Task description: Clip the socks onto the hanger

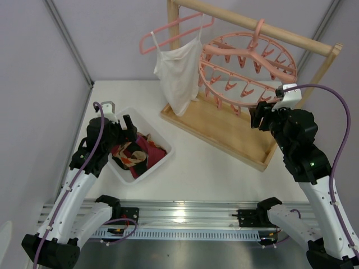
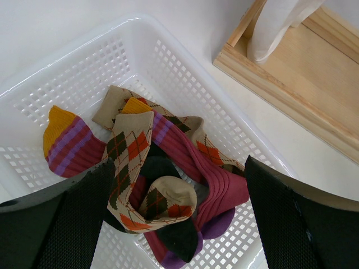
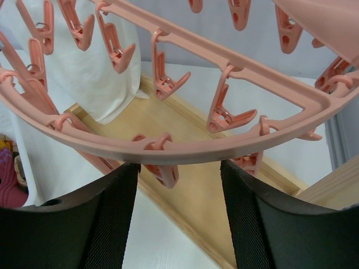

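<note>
The socks (image 2: pixel 162 185) lie in a heap in a white basket (image 2: pixel 168 61): tan argyle, maroon, purple and black ones, and they also show from above as socks (image 1: pixel 134 154). My left gripper (image 2: pixel 176 218) hovers just over the heap, open wide, with nothing between its fingers (image 2: pixel 67 224). From the top view the left gripper (image 1: pixel 127 130) is above the basket's left side. The round pink hanger (image 1: pixel 247 64) hangs from a wooden rail. My right gripper (image 1: pixel 259 117) is at its near rim. In the right wrist view the hanger ring (image 3: pixel 185 147) crosses just above the open right gripper (image 3: pixel 178 168), and one clip (image 3: pixel 164 172) dangles between the fingers (image 3: pixel 106 224), untouched.
A white camisole (image 1: pixel 178 73) hangs from a thin pink coat hanger (image 1: pixel 168 31) on the same wooden rack, whose base tray (image 1: pixel 224 131) lies on the white table. The basket (image 1: pixel 160 165) sits at the left, near the table edge and side wall.
</note>
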Motion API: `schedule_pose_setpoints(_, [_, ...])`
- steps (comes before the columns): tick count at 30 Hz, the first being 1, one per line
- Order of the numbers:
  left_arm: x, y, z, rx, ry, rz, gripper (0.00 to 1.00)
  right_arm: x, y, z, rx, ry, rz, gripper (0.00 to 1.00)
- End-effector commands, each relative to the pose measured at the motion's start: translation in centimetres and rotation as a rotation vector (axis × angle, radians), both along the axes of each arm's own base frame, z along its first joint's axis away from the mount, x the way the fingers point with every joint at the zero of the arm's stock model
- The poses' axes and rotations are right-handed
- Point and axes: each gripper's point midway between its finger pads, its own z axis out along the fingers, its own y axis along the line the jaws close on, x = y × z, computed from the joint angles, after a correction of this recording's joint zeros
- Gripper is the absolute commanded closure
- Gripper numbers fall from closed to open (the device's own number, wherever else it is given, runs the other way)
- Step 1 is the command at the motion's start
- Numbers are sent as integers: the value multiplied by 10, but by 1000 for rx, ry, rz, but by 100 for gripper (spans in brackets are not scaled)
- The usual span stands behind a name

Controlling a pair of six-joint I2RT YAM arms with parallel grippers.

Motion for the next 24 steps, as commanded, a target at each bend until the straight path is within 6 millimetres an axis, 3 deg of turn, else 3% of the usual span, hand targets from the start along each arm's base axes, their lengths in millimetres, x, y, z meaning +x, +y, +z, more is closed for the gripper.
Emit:
schedule_pose_setpoints(1, [1, 0, 1, 6, -9, -10, 1, -7, 2, 14, 30, -35, 10, 37])
schedule_pose_setpoints(9, [1, 1, 1, 7, -9, -7, 0, -12, 12, 9, 54, -33, 19, 37])
schedule_pose_setpoints(24, [0, 1, 3, 4, -15, -5, 1, 5, 5, 5, 12, -60, -88, 41])
